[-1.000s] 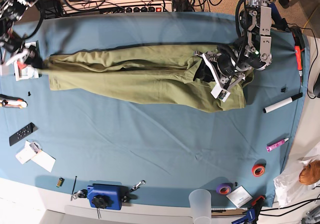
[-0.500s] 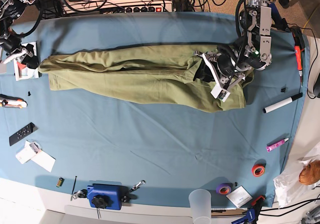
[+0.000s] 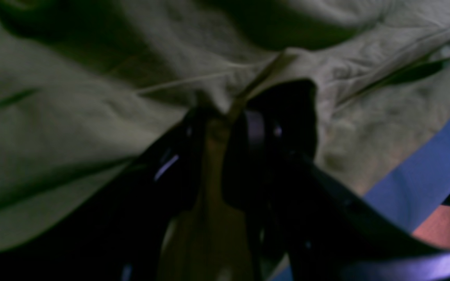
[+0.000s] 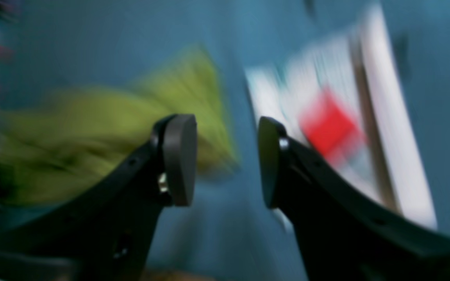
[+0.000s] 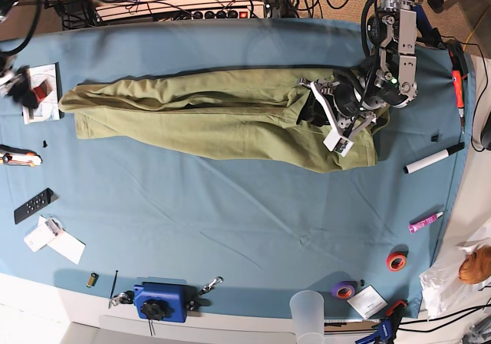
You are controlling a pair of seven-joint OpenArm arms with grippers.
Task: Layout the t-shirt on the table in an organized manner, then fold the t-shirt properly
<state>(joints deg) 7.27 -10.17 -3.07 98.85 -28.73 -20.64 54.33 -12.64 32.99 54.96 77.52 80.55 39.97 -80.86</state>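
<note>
The t-shirt (image 5: 207,117) lies stretched across the upper half of the table (image 5: 253,221). At frame right, the left gripper (image 3: 225,117) pinches a fabric fold. At upper left, the right gripper (image 4: 225,160) hangs empty, jaws parted, beside the shirt's end.

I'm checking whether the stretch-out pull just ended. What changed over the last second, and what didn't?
The right gripper has let go of the t-shirt: its jaws stand open and empty, and it has drawn away from the shirt's end towards the table edge. That end has settled slightly back. The left gripper stays clamped on the fabric at the other end; the shirt lies otherwise unchanged.
</note>
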